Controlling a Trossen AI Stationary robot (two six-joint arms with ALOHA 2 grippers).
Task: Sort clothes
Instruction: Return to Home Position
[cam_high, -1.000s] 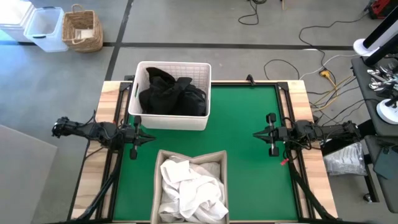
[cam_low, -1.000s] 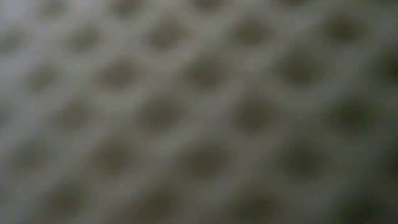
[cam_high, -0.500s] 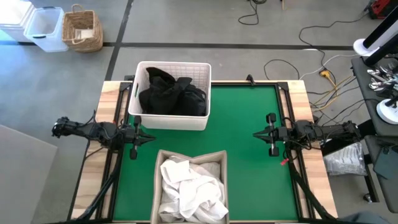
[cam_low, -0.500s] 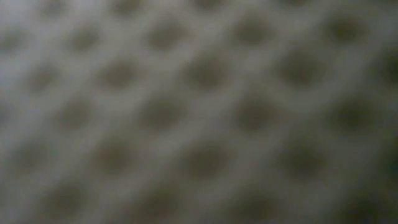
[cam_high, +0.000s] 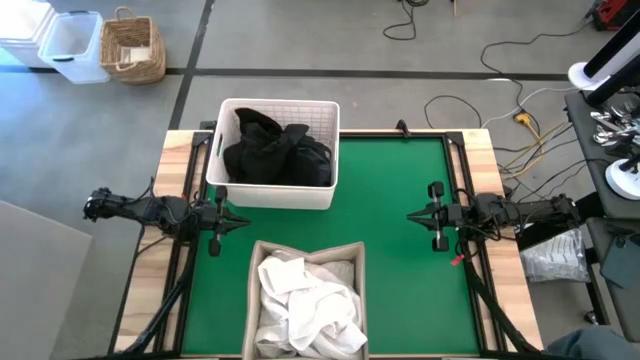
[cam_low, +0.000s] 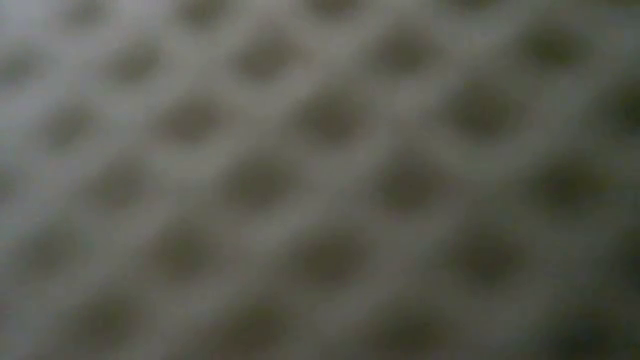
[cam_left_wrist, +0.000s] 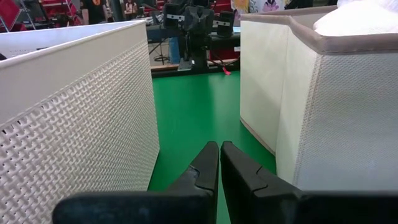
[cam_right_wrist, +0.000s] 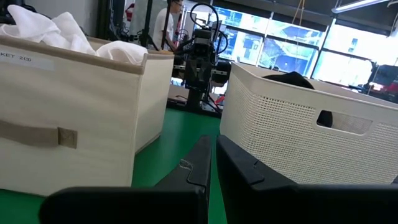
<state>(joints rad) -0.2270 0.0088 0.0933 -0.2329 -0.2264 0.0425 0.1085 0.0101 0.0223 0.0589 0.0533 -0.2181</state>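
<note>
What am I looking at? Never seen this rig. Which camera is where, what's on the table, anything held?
Two robot arms at a table. The high view looks straight down: left gripper and right gripper rest at opposite sides of the green mat, both shut, holding nothing. On the mat: a white basket with black clothes, and a beige bin with white clothes. Each wrist view looks forward past that arm's own gripper, between the two containers, to the other arm. The low view sits at table height; a lattice fills it, probably the basket's wall right at the lens.
</note>
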